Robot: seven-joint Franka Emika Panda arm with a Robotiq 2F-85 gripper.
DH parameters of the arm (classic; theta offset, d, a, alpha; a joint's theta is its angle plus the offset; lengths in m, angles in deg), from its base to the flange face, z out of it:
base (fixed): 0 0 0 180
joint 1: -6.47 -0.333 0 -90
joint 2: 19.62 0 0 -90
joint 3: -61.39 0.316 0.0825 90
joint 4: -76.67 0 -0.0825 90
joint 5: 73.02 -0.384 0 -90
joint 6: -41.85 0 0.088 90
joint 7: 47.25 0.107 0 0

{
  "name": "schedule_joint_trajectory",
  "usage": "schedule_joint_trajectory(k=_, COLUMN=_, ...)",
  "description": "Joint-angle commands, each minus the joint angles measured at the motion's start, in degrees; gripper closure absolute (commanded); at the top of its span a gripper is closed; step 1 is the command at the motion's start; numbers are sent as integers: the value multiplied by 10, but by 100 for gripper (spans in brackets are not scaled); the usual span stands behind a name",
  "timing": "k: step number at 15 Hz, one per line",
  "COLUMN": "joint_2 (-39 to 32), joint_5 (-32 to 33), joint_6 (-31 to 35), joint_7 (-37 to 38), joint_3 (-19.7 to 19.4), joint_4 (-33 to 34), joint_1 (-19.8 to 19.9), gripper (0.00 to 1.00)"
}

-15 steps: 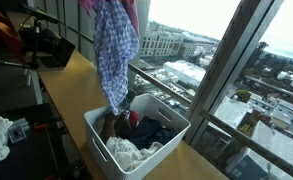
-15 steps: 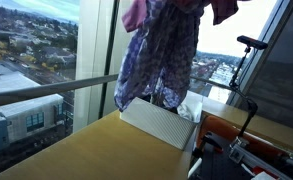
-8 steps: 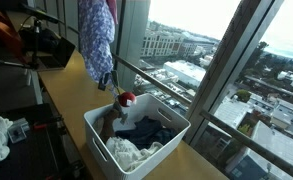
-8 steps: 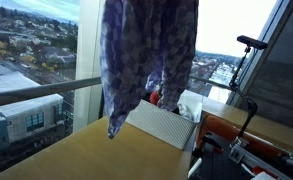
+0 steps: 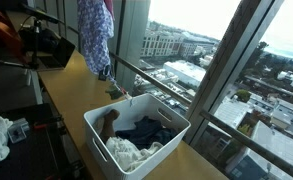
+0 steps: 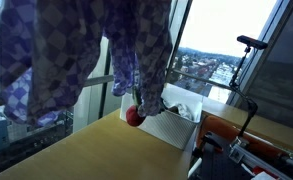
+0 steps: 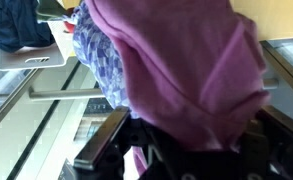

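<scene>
"Under your fingers (image 7: 106, 140), what hangs?"
"I've the checked shirt (image 5: 94, 35) and pink garment (image 7: 186, 60) clamped tight between them, above the bench (image 6: 66, 150) beside the white basket (image 5: 161, 155). I'd carry slowly, hem clear of its rim."

The hanging blue-and-white checked cloth (image 5: 94, 35) has lifted clear of the white plastic basket (image 5: 98, 142) and swung sideways over the wooden counter (image 5: 71, 82). The small red item (image 6: 134, 116) at its hem has come out too.
</scene>
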Motion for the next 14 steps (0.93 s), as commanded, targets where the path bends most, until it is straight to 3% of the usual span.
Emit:
schedule_joint_trajectory(k=1, joint_2=-75, joint_5=52, joint_6=-74, joint_7=9, joint_3=7, joint_4=140, joint_1=-48, gripper=100)
schedule_joint_trajectory(k=4, joint_2=-122, joint_5=58, joint_6=-94, joint_7=-1, joint_3=-3, joint_4=193, joint_1=-62, gripper=100)
schedule_joint_trajectory(k=5, joint_2=-128, joint_5=30, joint_6=-87, joint_7=-10, joint_3=-45, joint_4=191, joint_1=-80, gripper=100)
schedule_joint_trajectory(k=6, joint_2=-144, joint_5=12, joint_6=-81, joint_7=-14, joint_3=-56, joint_4=195, joint_1=-72, gripper=100)
schedule_joint_trajectory(k=7, joint_2=-152, joint_5=13, joint_6=-73, joint_7=-8, joint_3=-32, joint_4=179, joint_1=-42, gripper=100)
schedule_joint_trajectory(k=11, joint_2=-170, joint_5=-30, joint_6=-42, joint_7=-8, joint_3=-37, joint_4=123, joint_1=11, gripper=100)
schedule_joint_trajectory(k=14, joint_2=-144, joint_5=-63, joint_6=-4, joint_7=-17, joint_3=-35, joint_4=55, joint_1=67, gripper=100)
